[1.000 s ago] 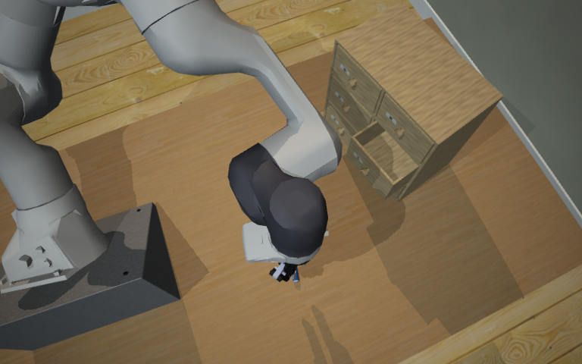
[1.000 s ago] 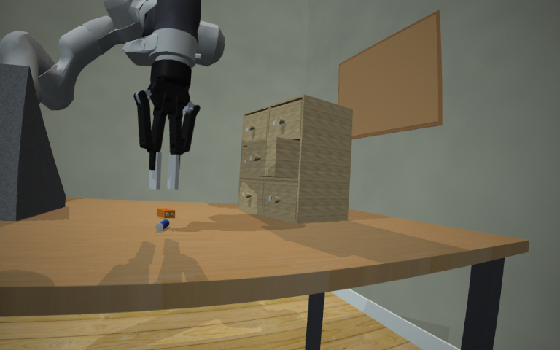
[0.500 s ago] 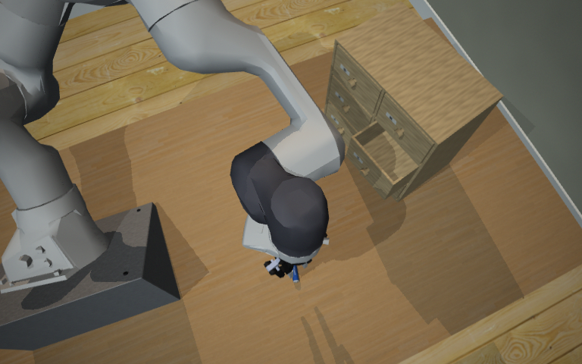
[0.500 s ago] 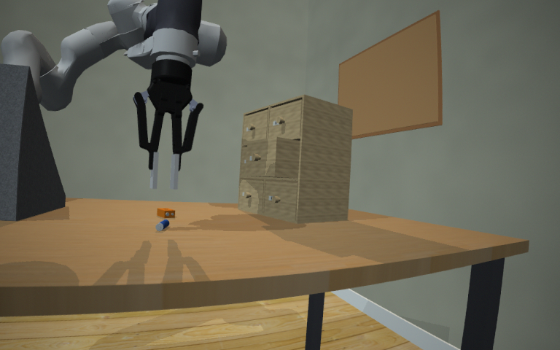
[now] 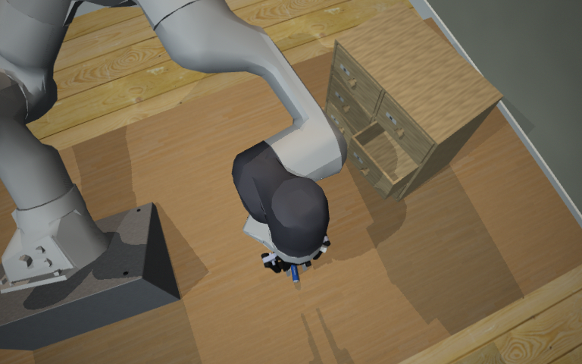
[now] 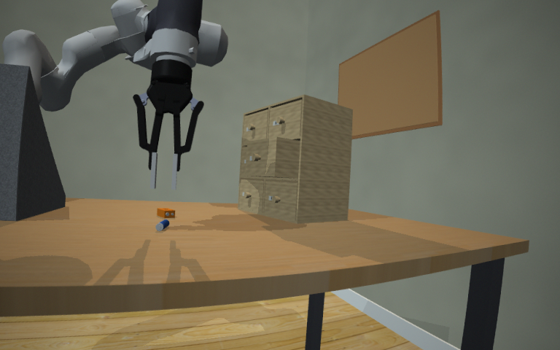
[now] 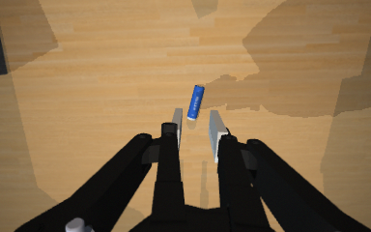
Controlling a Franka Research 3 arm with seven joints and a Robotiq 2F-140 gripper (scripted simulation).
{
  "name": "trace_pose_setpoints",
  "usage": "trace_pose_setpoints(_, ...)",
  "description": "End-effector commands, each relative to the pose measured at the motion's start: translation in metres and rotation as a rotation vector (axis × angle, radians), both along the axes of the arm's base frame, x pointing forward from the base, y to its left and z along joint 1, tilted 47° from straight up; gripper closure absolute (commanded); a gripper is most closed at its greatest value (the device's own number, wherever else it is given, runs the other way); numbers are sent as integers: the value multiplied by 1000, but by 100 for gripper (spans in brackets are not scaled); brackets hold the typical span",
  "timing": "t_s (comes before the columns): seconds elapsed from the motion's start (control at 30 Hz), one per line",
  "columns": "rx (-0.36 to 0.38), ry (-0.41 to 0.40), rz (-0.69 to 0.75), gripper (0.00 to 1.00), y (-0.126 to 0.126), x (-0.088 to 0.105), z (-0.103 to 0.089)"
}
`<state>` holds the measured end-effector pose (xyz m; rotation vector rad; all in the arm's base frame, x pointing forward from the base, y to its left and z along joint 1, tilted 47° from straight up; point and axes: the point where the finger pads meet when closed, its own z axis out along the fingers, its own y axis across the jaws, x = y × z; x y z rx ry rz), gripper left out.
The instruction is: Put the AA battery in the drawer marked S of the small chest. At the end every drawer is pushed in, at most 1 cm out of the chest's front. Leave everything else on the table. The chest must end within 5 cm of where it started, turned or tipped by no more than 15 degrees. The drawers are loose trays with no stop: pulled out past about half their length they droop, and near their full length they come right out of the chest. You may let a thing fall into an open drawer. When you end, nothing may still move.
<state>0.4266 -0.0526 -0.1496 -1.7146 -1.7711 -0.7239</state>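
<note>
On table, left of chest (image 5: 420,73) (image 6: 326,165): blue AA battery (image 5: 295,273) (image 6: 162,225) (image 7: 195,102) lying flat, gripper (image 5: 295,268) (image 6: 164,187) (image 7: 195,121) above, fingers parted, nothing held. Step likely lining up grasp; next, straight descent, pads astride battery. Right, middle-row drawer (image 5: 373,164) (image 6: 284,158) pulled out, presumably S.

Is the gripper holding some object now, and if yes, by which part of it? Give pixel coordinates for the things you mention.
Nothing is held: the gripper (image 6: 164,188) (image 7: 195,121) is open above the battery (image 5: 295,273) (image 6: 162,225) (image 7: 195,102).
</note>
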Motion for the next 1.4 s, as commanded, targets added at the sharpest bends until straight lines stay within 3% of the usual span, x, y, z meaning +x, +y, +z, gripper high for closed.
trace_pose_setpoints(0.0, 4, 128, -113, 80, 2, 1, 1)
trace_pose_setpoints(0.97, 3, 140, -125, 83, 3, 1, 1)
trace_pose_setpoints(1.37, 3, 141, -125, 83, 14, 1, -10)
